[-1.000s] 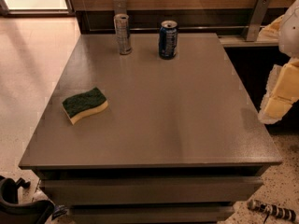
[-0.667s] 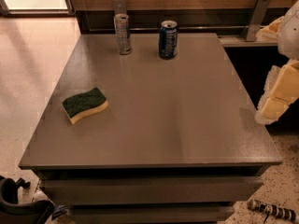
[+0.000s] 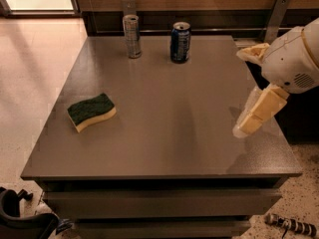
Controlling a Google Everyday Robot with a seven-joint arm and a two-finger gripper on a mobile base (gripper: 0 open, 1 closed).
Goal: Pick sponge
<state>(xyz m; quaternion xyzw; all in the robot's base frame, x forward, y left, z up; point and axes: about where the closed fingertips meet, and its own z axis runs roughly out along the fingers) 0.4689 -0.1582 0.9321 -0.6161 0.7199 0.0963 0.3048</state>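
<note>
The sponge (image 3: 91, 111), dark green on top with pale yellow foam below, lies flat on the left part of the grey table (image 3: 169, 108). My gripper (image 3: 242, 91) hangs over the table's right edge, far to the right of the sponge. Its cream-yellow fingers (image 3: 256, 113) stand wide apart, open, with nothing between them. The white rounded wrist (image 3: 291, 59) sits behind them at the right edge of the view.
A silver can (image 3: 131, 36) and a blue can (image 3: 180, 42) stand upright at the table's back edge. A dark wall base and metal brackets run behind the table. Dark equipment (image 3: 20, 218) sits on the floor at the lower left.
My gripper has moved left, from beside the table's right edge to over it. The sponge and cans have not moved.
</note>
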